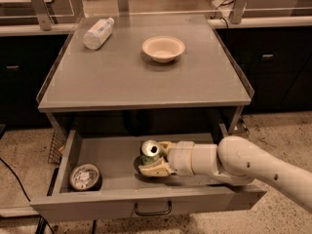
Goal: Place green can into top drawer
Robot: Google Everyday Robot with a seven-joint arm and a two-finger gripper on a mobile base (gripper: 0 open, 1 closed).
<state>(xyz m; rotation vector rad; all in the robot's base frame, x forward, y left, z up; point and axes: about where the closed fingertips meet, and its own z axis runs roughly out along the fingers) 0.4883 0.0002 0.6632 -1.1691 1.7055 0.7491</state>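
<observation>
The top drawer is pulled open below the grey tabletop, with its dark handle at the front centre. The green can stands upright inside the drawer, near the middle, silver top up. My gripper reaches into the drawer from the right on the white arm, and its pale fingers are closed around the can's lower body.
A squat dark round tin with a pale lid sits in the drawer's left front corner. On the tabletop lie a white plastic bottle at the back left and a pale bowl at the back centre.
</observation>
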